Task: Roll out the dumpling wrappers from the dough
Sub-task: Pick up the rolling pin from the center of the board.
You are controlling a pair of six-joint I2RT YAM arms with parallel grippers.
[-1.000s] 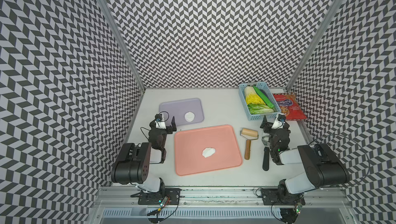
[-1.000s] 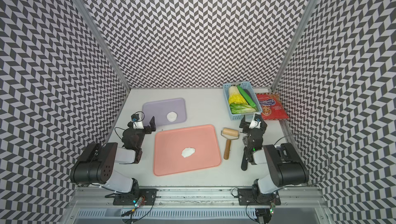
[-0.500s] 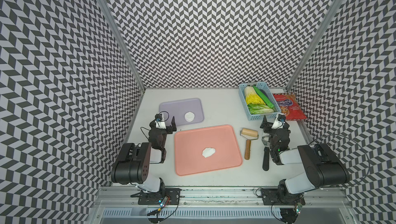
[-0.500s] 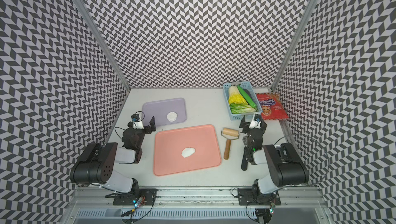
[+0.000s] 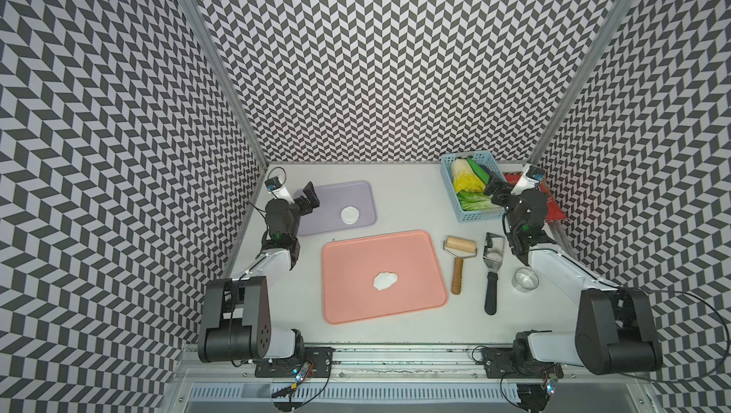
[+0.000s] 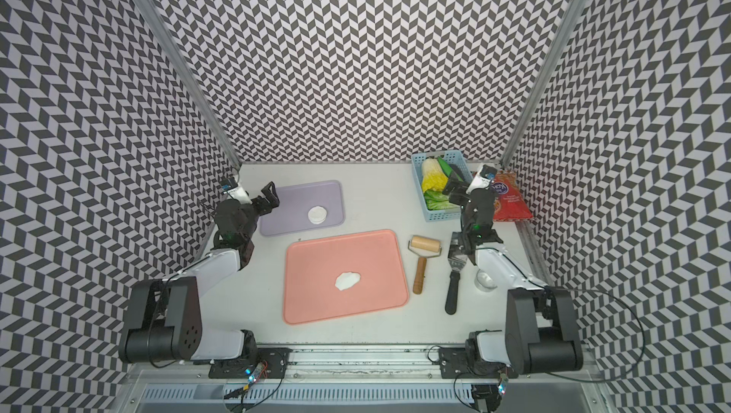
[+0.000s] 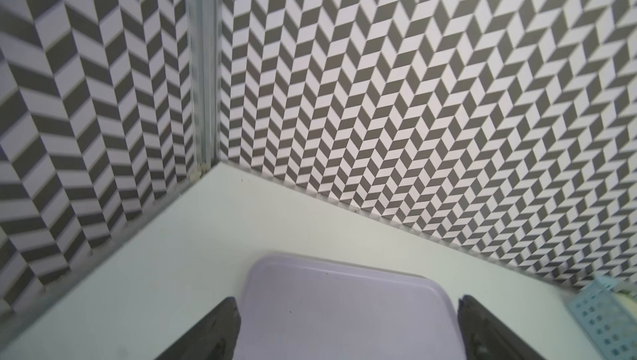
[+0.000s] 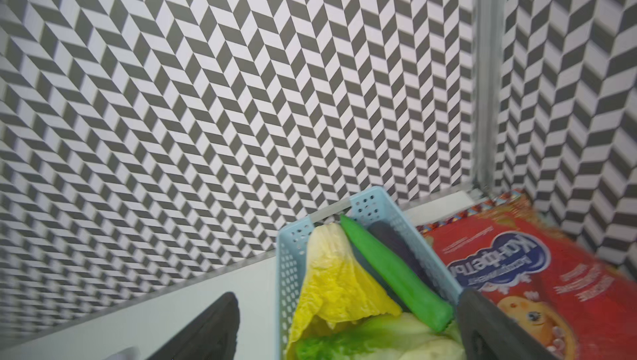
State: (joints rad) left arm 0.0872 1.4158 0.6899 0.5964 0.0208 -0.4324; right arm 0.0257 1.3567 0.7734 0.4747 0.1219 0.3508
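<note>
In both top views the dough (image 5: pixel 385 281) lies as a small irregular lump near the middle of the pink tray (image 5: pixel 348 308). One round dumpling wrapper (image 5: pixel 350 214) sits on the lavender tray (image 5: pixel 348 193) behind it. The left gripper (image 5: pixel 310 199) hangs over that tray's left end and the right gripper (image 5: pixel 494 191) over the blue basket (image 5: pixel 449 177). Both have their fingers apart and hold nothing.

I judge a flattening round is about to begin. The next move calls for the right arm to come down on the rolling pin (image 6: pixel 423 260), just right of the pink tray. The spatula (image 5: pixel 491 272) lies close beside the pin, with the ring cutter (image 5: pixel 525 279) beyond, so side room is scant. The pink tray's raised rim bounds any rolling stroke.

In the left wrist view the fingers (image 7: pixel 220 330) stand wide over the lavender tray, with bare table reaching to the wall corner.

In the right wrist view the fingers (image 8: pixel 213 327) spread above the basket's vegetables. The snack bag (image 8: pixel 534 272) lies just beside the basket, and the wall is close behind.
</note>
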